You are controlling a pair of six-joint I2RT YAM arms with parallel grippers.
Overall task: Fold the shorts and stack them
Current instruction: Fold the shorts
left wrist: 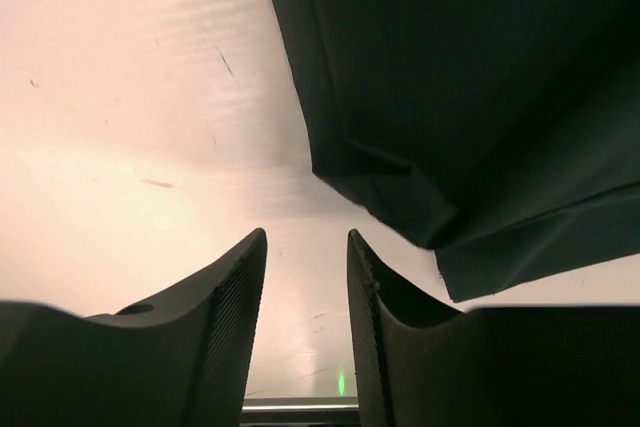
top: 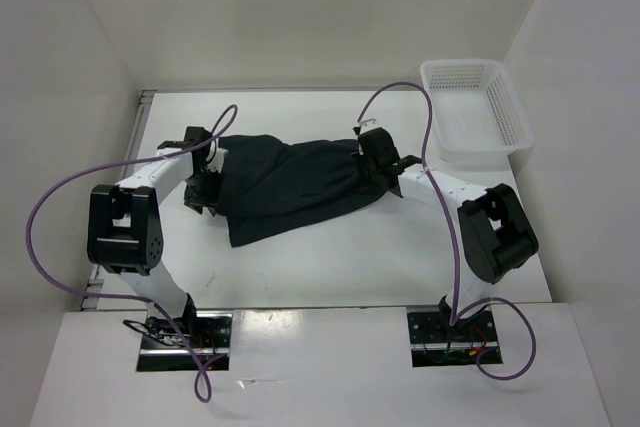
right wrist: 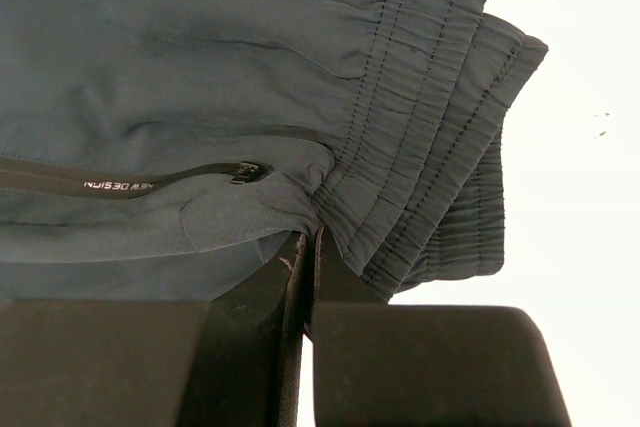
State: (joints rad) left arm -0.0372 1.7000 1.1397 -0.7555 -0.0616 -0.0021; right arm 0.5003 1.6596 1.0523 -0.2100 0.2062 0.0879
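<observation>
Dark navy cloth, almost black, lies spread across the middle of the white desk (top: 400,257): these are the shorts (top: 290,187). In the top view they stretch sideways between the two arms. The gathered waistband is at the right end and the leg openings are at the left end, where one corner reaches toward the near edge. The cloth is mostly flat, with some soft wrinkles.

The left claw (top: 207,185) is at the left end of the shorts, low over the desk. In the left wrist view its two fingers (left wrist: 220,327) stand apart, and only bare desk shows in the gap between them. The hem corner (left wrist: 450,97) lies just beside and ahead of one finger, not between the two. So this claw is spread and holds nothing.

The right claw (top: 368,162) is at the waistband end. In the right wrist view its fingers are pressed together, and a fold of the cloth is pinched at their tips, just beside the ribbed waistband (right wrist: 430,97). A closed pocket zipper (right wrist: 150,179) with small white letters runs to the left of the pinch.

A white mesh basket (top: 470,107) stands at the far right corner of the desk, apart from the shorts.
</observation>
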